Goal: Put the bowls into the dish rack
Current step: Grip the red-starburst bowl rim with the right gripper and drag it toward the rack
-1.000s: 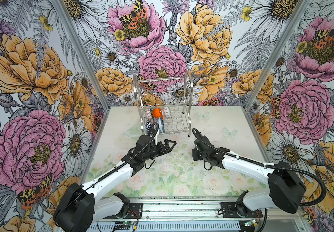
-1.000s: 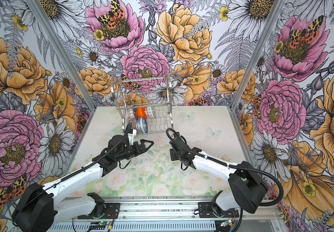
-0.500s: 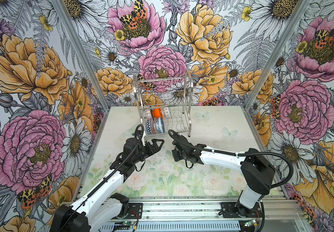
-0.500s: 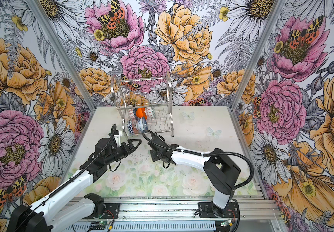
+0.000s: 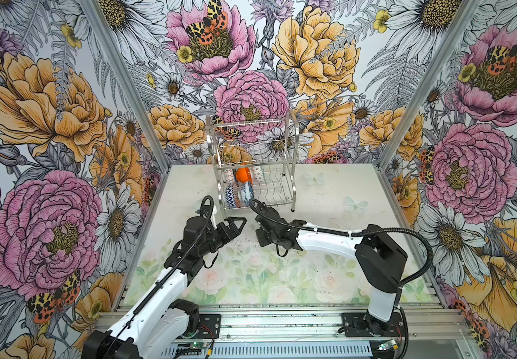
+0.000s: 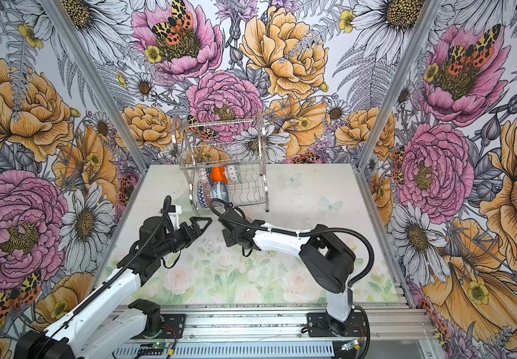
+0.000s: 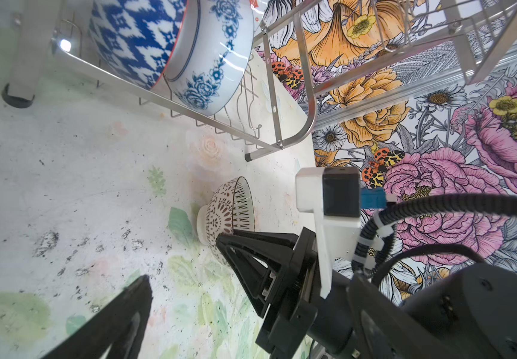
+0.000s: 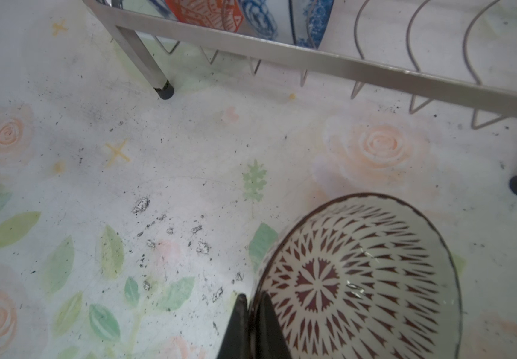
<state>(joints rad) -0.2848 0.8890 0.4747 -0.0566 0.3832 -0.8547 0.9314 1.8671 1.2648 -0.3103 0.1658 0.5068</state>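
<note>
**Right wrist view: geometric bowl (image 8: pixel 359 279) is being pinched at its rim**

The right gripper (image 8: pixel 252 300) is clamping it, tilted, just in front of the dish rack (image 8: pixel 313 59), whose lower tier is holding other bowls (image 5: pixel 242 175). The left gripper (image 5: pixel 239 225) is hovering nearby, jaws wide apart.

The silver two-tier dish rack (image 5: pixel 293 146) stands at 12 o'clock, with five bowls (image 5: pixel 242 175) on edge in its lower tier. At its 6 o'clock the white-and-maroon geometric bowl (image 8: pixel 359 279) hangs tilted, its rim pinched by the right gripper (image 8: pixel 252 298).
</note>
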